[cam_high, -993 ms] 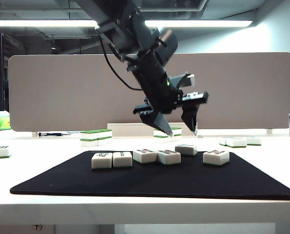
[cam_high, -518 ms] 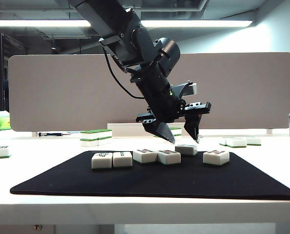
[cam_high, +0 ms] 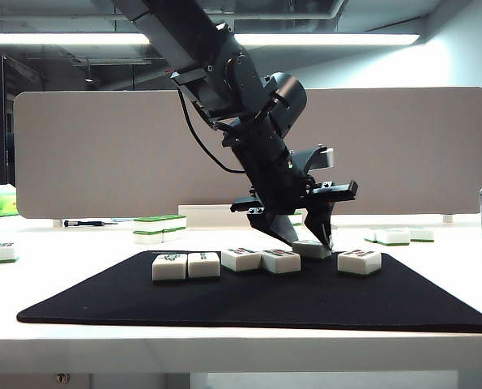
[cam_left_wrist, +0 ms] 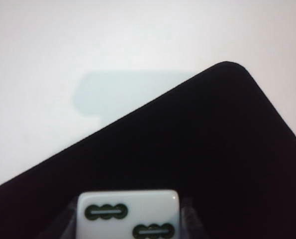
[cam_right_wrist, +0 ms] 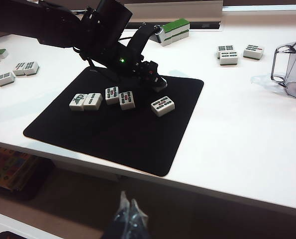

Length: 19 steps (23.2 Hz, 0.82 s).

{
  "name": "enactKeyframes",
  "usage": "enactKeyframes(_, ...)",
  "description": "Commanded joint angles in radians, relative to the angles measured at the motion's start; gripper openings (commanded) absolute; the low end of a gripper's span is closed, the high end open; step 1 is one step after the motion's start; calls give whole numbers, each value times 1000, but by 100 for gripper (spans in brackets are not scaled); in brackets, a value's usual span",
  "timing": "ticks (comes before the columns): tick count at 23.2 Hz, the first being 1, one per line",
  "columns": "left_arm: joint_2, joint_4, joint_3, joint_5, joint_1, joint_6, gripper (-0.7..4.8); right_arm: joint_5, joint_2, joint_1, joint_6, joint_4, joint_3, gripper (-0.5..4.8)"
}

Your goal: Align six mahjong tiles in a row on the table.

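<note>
The 6 small white rectangular mahjong tiles with thin green bases are lying on the black rectangular mat (cam_high: 257, 304), which is resting on the wide white table (cam_high: 241, 348). 4 tiles are forming a rough row at the mat's left and middle, 1 tile (cam_high: 359, 261) is sitting apart to the right, and the sixth tile (cam_high: 309, 249) is lying slightly behind the row.

I judge these tiles to be hard, stiff and light, with smooth, probably slippery faces, so taking one by its 2 opposite sides, low and square, looks safest.

The left gripper (cam_high: 312, 241) is reaching down over that sixth tile, with its jaws standing about half wide on either side. In the left wrist view the fingers (cam_left_wrist: 187, 219) are lying just beside the tile's sides (cam_left_wrist: 129, 215), but I cannot tell whether they are gripping.

The right gripper (cam_right_wrist: 127, 219) is hanging higher than the table's front edge, narrow and holding nothing.
</note>
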Motion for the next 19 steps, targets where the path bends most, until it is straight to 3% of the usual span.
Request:
enactKeyframes(1, -3, 2, 2, 2, -2, 0, 174, 5, -12, 1, -3, 13, 3, -1)
enactKeyframes(4, -27, -30, 2, 5, -2, 8, 174, 5, -12, 1, -3, 13, 3, -1)
enactKeyframes(8, -145, -167, 2, 2, 2, 179, 174, 5, -12, 1, -3, 13, 3, -1)
enactKeyframes(15, -259, -531, 2, 2, 58, 492, 174, 5, -12, 1, -3, 13, 3, -1)
enactKeyframes(19, -233, -560, 1, 2, 121, 514, 174, 4, -12, 1, -3, 12, 3, -1)
